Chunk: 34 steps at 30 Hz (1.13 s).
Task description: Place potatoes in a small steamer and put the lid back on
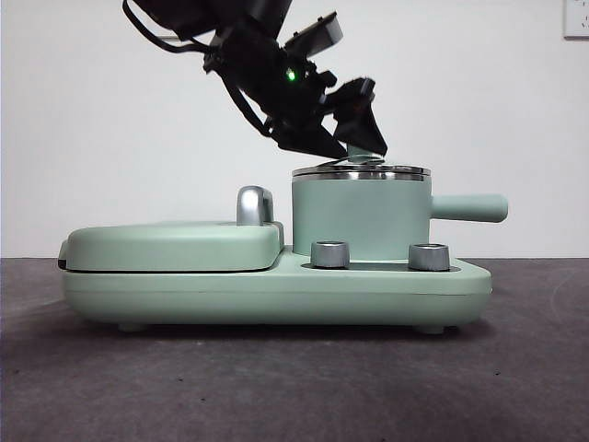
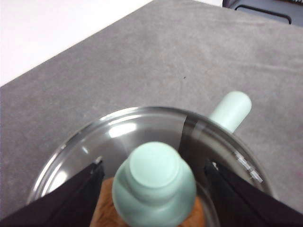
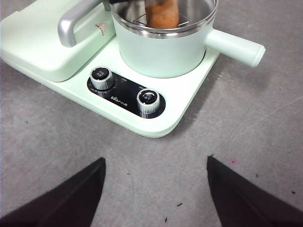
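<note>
Potato (image 3: 162, 15) sits inside the small steamer (image 1: 361, 221), orange-brown skin showing through the glass. Going left to right w/ the front view, we see the flat griddle cover (image 1: 175, 245) w/ its chrome handle (image 1: 254, 204), then the steamer on the mint base unit (image 1: 276, 293), two knobs (image 1: 330, 254) in front, side handle sticking out to the right. Lid (image 2: 142, 142) rests on the steamer rim. Left gripper (image 2: 154, 187) hangs over it, jaws spread either side of the lid knob (image 2: 155, 184), not touching it. Right gripper (image 3: 156, 189) is well back over the grey table (image 3: 246, 123), jaws wide apart, holding nothing.
</note>
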{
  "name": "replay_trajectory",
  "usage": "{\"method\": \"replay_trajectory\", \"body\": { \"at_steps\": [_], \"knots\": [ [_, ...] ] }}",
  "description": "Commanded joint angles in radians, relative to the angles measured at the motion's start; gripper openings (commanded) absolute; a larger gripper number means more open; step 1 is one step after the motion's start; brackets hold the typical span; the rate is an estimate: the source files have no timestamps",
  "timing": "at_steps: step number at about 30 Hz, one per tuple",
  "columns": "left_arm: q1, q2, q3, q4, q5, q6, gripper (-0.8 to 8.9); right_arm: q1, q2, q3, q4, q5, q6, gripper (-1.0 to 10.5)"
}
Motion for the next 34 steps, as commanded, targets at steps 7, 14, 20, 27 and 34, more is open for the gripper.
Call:
{"method": "replay_trajectory", "body": {
  "at_steps": [7,14,20,27,34],
  "knots": [
    [0.023,-0.169,0.024,-0.085,0.022,-0.177,3.42,0.004,0.003,0.005,0.008,0.001,0.011,3.3],
    [0.074,-0.309,-0.008,-0.152,0.066,-0.267,3.42,0.004,0.003,0.005,0.008,0.001,0.011,3.3],
    [0.098,-0.431,-0.088,-0.212,0.066,-0.252,3.42,0.004,0.003,0.005,0.008,0.001,0.011,3.3],
    [0.126,-0.589,-0.255,-0.219,0.066,-0.253,3.42,0.004,0.003,0.005,0.008,0.0,0.011,3.3],
    [0.144,-0.763,-0.457,-0.22,0.065,-0.281,3.41,0.004,0.003,0.005,0.007,0.001,0.011,3.3]
  ]
}}
